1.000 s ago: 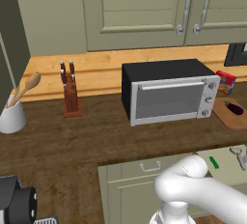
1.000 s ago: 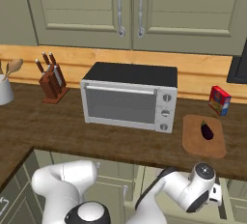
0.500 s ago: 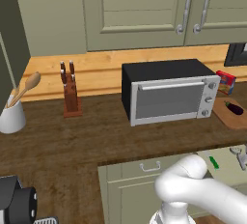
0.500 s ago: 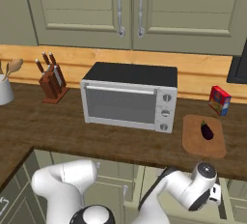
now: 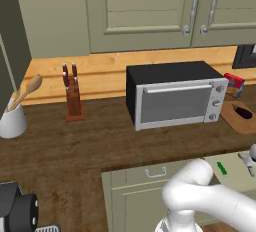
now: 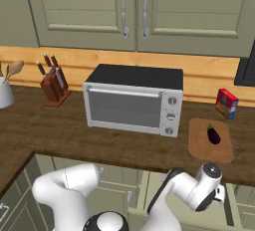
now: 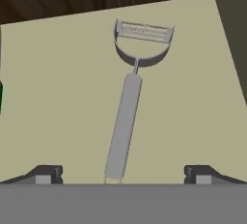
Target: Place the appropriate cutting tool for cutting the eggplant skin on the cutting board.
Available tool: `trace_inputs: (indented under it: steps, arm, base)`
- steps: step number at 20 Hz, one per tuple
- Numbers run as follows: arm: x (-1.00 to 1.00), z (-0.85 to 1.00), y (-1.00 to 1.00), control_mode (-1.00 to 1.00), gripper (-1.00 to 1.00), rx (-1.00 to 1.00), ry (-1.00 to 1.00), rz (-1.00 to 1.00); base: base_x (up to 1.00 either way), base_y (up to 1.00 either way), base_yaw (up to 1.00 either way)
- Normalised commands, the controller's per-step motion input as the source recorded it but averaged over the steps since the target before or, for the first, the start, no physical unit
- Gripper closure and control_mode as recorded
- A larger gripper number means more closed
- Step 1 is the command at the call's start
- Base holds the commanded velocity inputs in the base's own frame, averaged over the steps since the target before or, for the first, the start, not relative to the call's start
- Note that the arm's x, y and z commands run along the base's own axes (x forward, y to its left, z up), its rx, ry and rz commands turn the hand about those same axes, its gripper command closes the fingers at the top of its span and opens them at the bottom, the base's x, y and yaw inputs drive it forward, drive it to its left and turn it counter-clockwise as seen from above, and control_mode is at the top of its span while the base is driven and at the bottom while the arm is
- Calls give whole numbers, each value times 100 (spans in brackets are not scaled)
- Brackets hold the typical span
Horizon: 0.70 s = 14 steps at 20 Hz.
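Dark brown wood covers the worktop (image 6: 60, 135), and a lighter wooden strip runs along its back edge under the pale green wall cabinets (image 6: 134, 11) with long metal handles. Near the middle of the worktop stands a toaster oven (image 6: 133, 99) with a black top and a silver front. At the left end there is a white pot (image 5: 12, 121) with wooden spoons, and between it and the oven stands a wooden knife block (image 6: 52, 84) with brown-handled knives. Close to the right of the oven, at the front edge of the worktop, lies the cutting board (image 6: 199, 148), and the eggplant (image 6: 213, 134) lies on it, with its green stem end toward the back wall. A small red box (image 6: 226, 103) stands behind the board, near the back edge. Below the front edge of the worktop, an open drawer (image 5: 235, 176) shows a pale beige floor. The cutting tool (image 7: 126, 117) lies flat on this floor, with its curved head and ribbed blade toward the dark worktop edge at the top of the hand view and its straight grey handle toward the camera. A small flat green item (image 5: 221, 168) lies in the same drawer, to the left of the tool and apart from it. The gripper (image 7: 123, 175) hangs over the handle end of the tool; its two dark fingertips (image 7: 46, 174) stand wide apart, one on each side of the handle, and they do not touch it.
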Motion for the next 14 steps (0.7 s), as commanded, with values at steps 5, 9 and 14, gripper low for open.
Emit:
trace_inputs:
  steps: [5, 9, 14]
  arm:
    - [18, -24, -1, -100, -100, 0, 3, 0]
    - [0, -41, -14, -100, -100, 0, 12, 0]
    - [0, -32, -2, -100, -100, 0, 9, 0]
  base:
    - [0, 0, 0]
    - [0, 0, 0]
    - [0, 0, 0]
